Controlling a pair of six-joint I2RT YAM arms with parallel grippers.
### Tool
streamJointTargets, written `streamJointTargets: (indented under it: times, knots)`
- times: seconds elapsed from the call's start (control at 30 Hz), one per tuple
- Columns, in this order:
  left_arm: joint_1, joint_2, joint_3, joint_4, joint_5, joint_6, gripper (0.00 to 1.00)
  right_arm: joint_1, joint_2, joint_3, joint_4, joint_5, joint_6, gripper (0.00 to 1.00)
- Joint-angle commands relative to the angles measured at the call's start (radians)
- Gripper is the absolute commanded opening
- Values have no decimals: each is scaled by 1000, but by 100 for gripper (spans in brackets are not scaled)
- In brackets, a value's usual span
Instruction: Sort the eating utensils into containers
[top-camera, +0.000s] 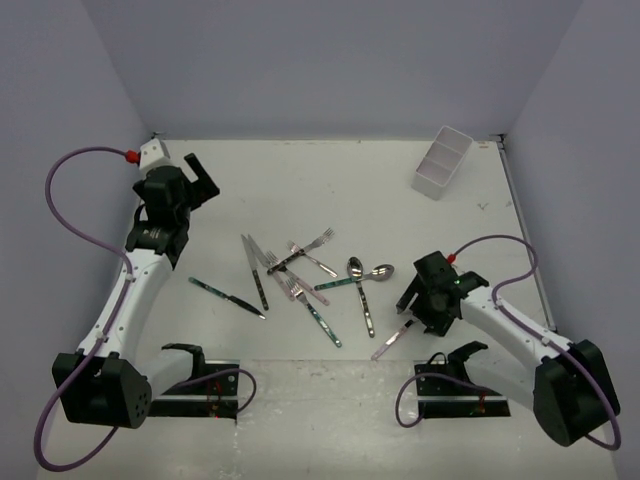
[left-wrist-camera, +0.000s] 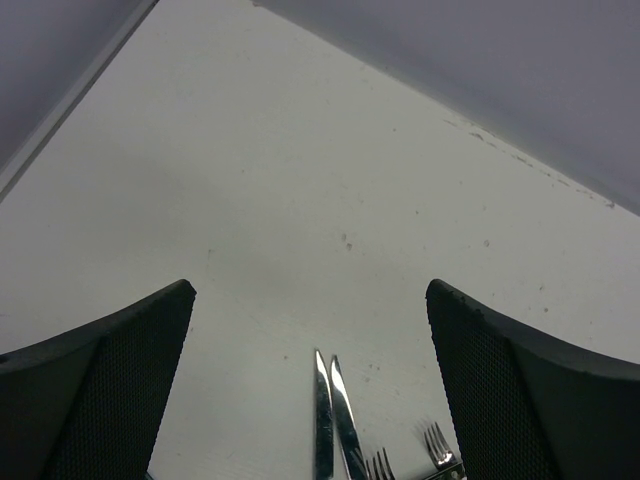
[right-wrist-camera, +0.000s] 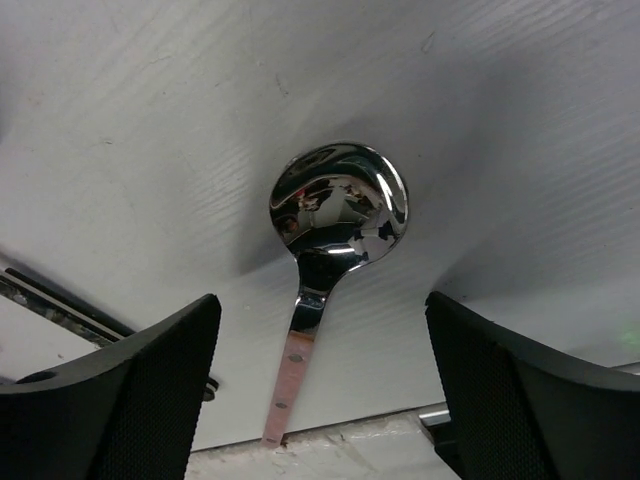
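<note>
At far left of the overhead view, the left gripper is hovering raised over the table, well apart from the pile. I am reading its jaws as wide: on its wrist camera the two dark fingers are sitting at opposite edges with nothing between them. Two knife blades are lying side by side ahead of it, fork tines just to their right.

Mid-table, the eating utensils are lying loose in a scatter, several crossing. A dark-handled knife is lying alone at the left of the scatter; two spoons are resting bowl beside bowl at its right.

Further right, the right gripper is hanging low over a pink-handled spoon lying flat on the table. I am seeing these jaws wide too, one finger on each side of the handle, neither touching it. From above, only the pink handle is showing, poking out from under the gripper.

At the far right corner, the white container is standing near the back wall, dividers showing, well apart from every utensil.
</note>
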Motion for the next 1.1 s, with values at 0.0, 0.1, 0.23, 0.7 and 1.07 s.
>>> streamJointTargets:
  times: [0.0,0.1,0.23,0.7,1.07]
  knots:
    - [4,-7,-13,17,-1,-18,100,44,43,45,40,-1,42,81]
    - [4,-7,-12,12,-21,-18,100,68,93,68,2,4,61,67]
    - [4,-7,-13,9,-39,-18,100,76,142,99,-40,16,82,47]
    - [4,-41,-15,-6,-128,-7,100,75,258,194,-60,100,12,0]
    - [4,8,-12,6,-99,-2,100,-54,135,579,183,538,-399,0]
